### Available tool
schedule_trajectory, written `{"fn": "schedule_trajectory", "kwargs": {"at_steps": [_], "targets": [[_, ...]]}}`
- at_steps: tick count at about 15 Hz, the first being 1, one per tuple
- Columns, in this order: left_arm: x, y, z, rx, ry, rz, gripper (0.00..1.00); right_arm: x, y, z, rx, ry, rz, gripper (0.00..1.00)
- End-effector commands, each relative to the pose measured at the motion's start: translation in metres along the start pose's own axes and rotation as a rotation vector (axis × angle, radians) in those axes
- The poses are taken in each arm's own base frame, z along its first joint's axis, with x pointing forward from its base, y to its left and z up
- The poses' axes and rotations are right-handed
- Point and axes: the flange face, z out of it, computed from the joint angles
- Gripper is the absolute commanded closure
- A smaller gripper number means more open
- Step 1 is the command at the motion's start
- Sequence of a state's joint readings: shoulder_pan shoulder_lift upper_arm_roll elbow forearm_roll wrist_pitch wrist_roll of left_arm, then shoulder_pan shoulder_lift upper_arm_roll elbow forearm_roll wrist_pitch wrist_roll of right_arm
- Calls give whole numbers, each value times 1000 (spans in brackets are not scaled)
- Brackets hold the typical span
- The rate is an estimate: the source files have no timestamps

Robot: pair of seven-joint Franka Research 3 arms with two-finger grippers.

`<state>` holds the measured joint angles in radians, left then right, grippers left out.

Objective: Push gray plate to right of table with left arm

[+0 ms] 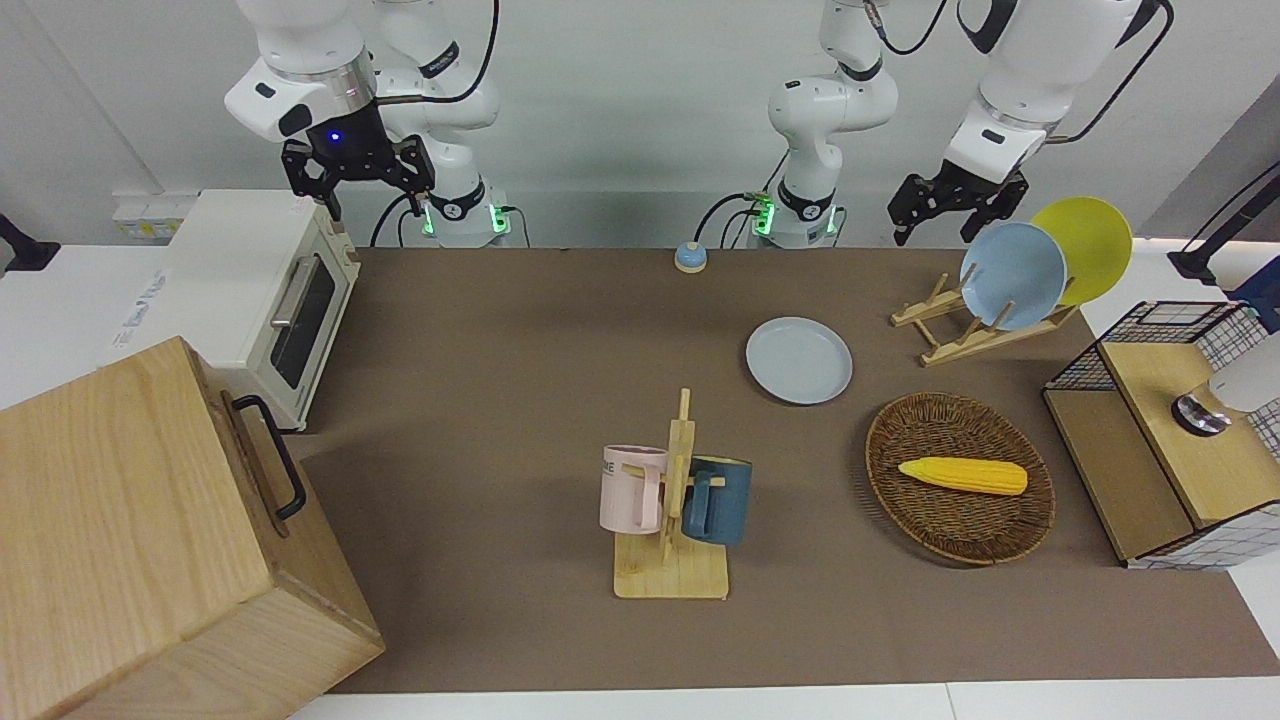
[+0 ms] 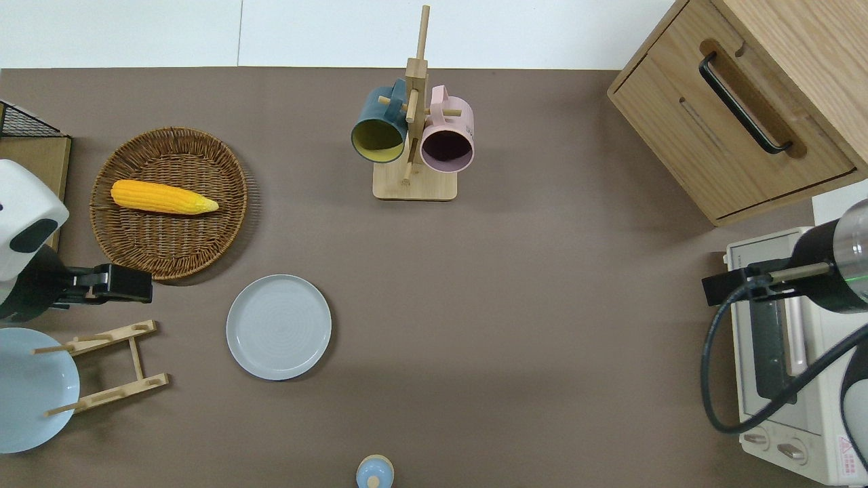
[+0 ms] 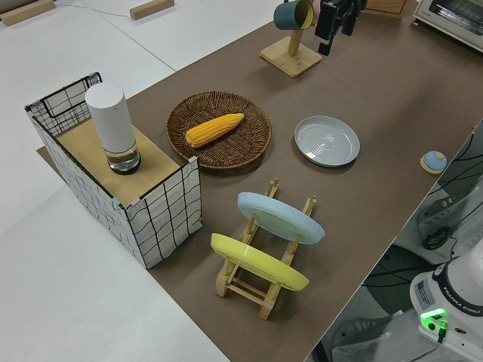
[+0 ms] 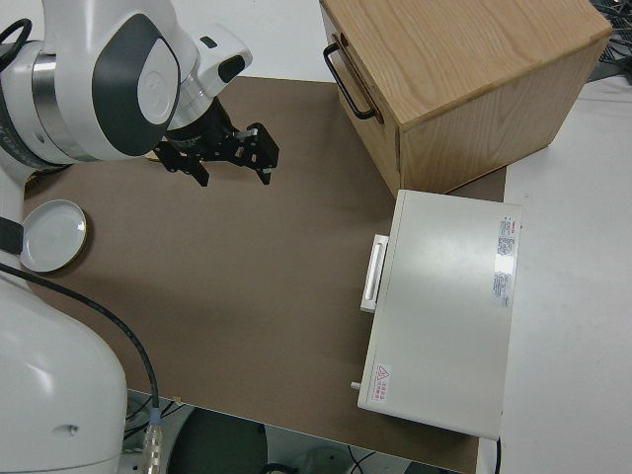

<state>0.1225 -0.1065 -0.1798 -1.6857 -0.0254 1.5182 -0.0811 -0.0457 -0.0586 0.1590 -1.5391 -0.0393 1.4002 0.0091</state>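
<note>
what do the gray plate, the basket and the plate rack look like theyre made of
Gray plate: probably glazed ceramic or melamine; smooth pale surface with faint concentric rings and a soft sheen.
Basket: woven wicker, going by the brown interlaced strands.
Plate rack: light unpainted wood, possibly bamboo, built from slats and pegs.

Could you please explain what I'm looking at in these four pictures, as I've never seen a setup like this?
Two white robot arms stand at a brown table, each ending in a two-finger gripper. One picture faces them, one looks straight down, and two look along the table from its ends. The left gripper hangs open and holds nothing; the right arm is parked, its gripper open too. On the table lie a gray plate, a wicker basket holding a corn cob, a mug stand with two mugs, a plate rack with a blue and a yellow plate, a toaster oven and a wooden box.
</note>
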Motion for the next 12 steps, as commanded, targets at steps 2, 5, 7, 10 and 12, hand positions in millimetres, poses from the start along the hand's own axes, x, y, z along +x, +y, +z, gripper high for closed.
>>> {"fn": "schedule_trajectory", "kwargs": {"at_steps": [2, 5, 7, 10, 12], "targets": [[-1, -3, -1, 23, 27, -4, 7, -5, 1, -2, -2, -6, -4, 5], [0, -5, 16, 25, 4, -5, 7, -5, 1, -2, -2, -6, -4, 5], [1, -5, 20, 23, -2, -8, 7, -5, 1, -2, -1, -6, -4, 5], [2, -4, 25, 16, -4, -9, 7, -5, 1, -2, -1, -6, -4, 5], [3, -6, 25, 11, -4, -12, 7, -5, 1, -2, -2, -6, -4, 5]]}}
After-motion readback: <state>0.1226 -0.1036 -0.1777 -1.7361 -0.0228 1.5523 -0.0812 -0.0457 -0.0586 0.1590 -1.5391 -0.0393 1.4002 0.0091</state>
